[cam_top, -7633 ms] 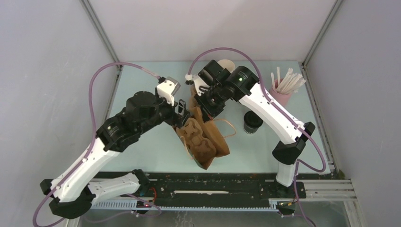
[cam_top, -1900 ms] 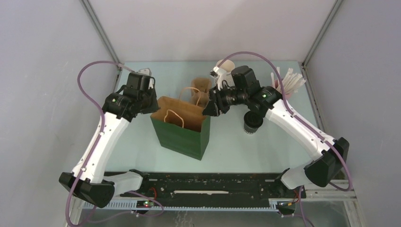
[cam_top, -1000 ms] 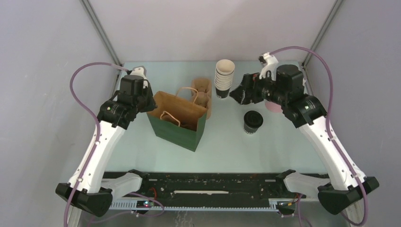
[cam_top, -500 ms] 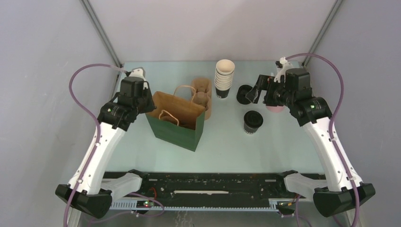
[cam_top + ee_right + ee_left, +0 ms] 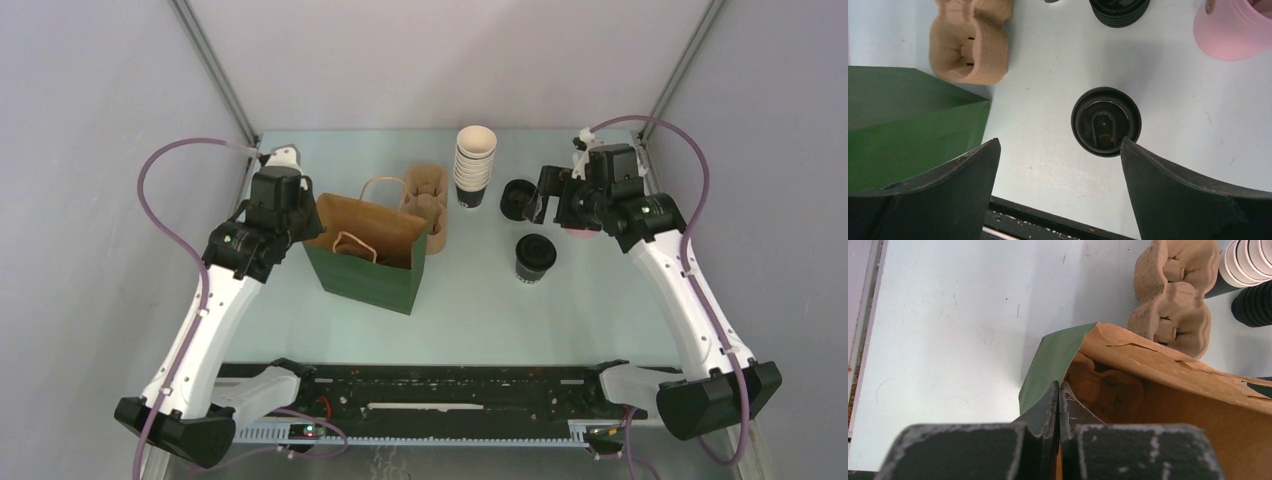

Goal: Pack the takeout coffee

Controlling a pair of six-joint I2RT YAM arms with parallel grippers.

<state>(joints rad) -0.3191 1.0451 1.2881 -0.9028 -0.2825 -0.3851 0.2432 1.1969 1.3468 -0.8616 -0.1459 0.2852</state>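
The takeout coffee [image 5: 535,257] is a small dark cup with a black lid, standing alone right of centre. In the right wrist view the takeout coffee [image 5: 1105,121] lies ahead of my right gripper [image 5: 1060,145], apart from both wide-open fingers. From above, the right gripper [image 5: 548,200] hovers behind the cup. The green bag [image 5: 370,270] stands upright and open, brown inside. My left gripper [image 5: 308,222] is shut on the bag's left rim. In the left wrist view the left gripper [image 5: 1059,395] pinches the rim of the green bag [image 5: 1053,365], and a pulp cup carrier [image 5: 1108,390] sits inside.
A second pulp carrier [image 5: 428,200] stands just behind the bag. A tall stack of white-rimmed cups [image 5: 475,165] and a squat stack of black lids [image 5: 515,200] sit at the back. A pink holder [image 5: 1233,30] stands at the back right. Side walls close in both sides.
The bag is still open and has shifted slightly left with the left gripper. The right gripper left the bag, swung to the back right, and now faces the lidded cup.
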